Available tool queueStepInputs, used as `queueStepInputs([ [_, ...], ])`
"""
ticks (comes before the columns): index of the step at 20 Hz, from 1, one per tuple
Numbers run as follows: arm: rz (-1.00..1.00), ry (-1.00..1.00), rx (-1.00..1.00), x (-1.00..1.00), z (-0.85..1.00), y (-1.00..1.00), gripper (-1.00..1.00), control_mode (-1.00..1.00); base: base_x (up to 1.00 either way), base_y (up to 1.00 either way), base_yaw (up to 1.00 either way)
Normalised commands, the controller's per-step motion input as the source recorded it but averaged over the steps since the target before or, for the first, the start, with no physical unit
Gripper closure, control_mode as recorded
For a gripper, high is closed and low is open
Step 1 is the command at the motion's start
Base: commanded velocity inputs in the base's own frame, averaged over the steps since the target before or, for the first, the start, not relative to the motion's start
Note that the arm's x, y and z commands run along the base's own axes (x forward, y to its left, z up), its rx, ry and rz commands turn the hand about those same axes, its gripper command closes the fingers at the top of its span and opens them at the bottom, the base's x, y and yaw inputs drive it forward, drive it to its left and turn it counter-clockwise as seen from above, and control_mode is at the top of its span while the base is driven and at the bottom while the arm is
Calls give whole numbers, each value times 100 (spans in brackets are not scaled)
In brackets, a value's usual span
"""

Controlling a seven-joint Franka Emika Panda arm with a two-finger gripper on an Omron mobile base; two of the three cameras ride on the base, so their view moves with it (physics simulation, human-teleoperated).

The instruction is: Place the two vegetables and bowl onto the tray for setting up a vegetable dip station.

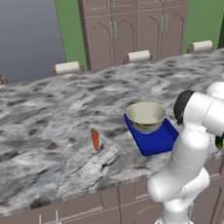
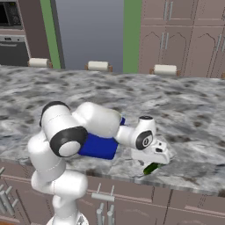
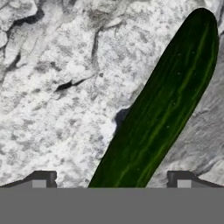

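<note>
The pincer point(image 3: 111, 183) hangs open low over the surface point(image 1: 46, 116) near its front edge, the dark green vegetable point(image 3: 162, 113) lying between its fingertips point(image 3: 43, 179).

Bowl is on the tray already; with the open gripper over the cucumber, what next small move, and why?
Probably lower a little and close. The open gripper straddles the cucumber, which lies on the counter, not yet held, near its front edge.
</note>
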Motion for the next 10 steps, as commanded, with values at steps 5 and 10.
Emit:
queueStepInputs([
  [5,0,3,7,16,-28,-13,-100,-100,0,0,0],
  [10,-1,2,9,8,-25,-10,100,-100,0,0,0],
])
